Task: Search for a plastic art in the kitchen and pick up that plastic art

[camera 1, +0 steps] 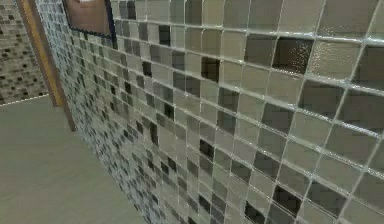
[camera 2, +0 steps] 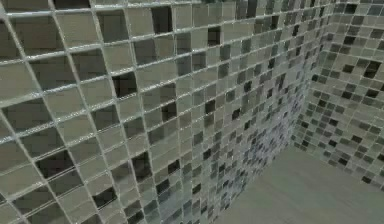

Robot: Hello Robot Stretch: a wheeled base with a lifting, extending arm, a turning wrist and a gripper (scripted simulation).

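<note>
Two tiled walls met in a corner at the arm side view's right. The near wall (camera 2: 130, 110) ran across from the left edge, and its square tiles looked large at the left and smaller toward the corner. They were a mix of pale grey, beige, dull green and glossy black, set in light grout. The end wall (camera 2: 350, 90) carried the same mosaic and stood past the corner, toward the right edge. Below both I saw a wedge of plain grey-green floor (camera 2: 320, 190), meeting the walls at the lower right.

In the forward view I had a tiled wall (camera 1: 250, 120) of the same kind, slanting from the upper left down to the right and very close at the right edge. High at the top left, a brown, dark-framed panel (camera 1: 90, 15) hung on it, cut off by the top edge. Left of that, a brown wooden post (camera 1: 44, 60) ran down to the floor (camera 1: 50, 160). Beyond it, at the far left edge, stood a farther wall (camera 1: 15, 55) in smaller tiles.

I could not tell where the plastic art was from either view. I could not tell the tool's state either.
</note>
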